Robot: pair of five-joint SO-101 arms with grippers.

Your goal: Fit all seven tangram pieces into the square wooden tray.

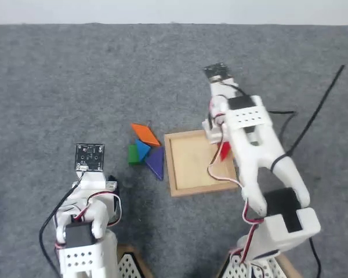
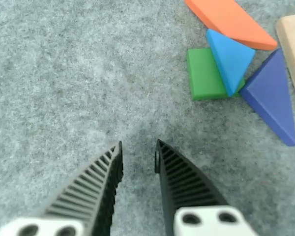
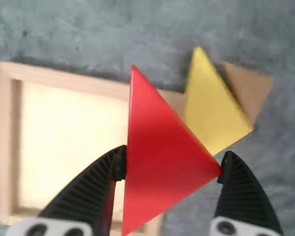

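My left arm [image 1: 84, 229] sits drawn back, jaws parted. My right arm [image 1: 255, 145] stretches forward, jaws clamped on the red triangle [image 3: 162, 167].

Square wooden tray [image 1: 191, 165], lying flat. Orange parallelogram [image 1: 145, 133], green square [image 1: 131, 155], blue triangle [image 1: 142, 148] and purple triangle [image 1: 156, 163] cluster beside one rim. Red triangle [image 3: 157, 162], apparently raised, overlaps the opposite rim; yellow triangle [image 3: 211, 118] and brown triangle [image 3: 248, 88] lie beyond.

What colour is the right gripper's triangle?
Red. The triangle in the right gripper shows best in the right wrist view.
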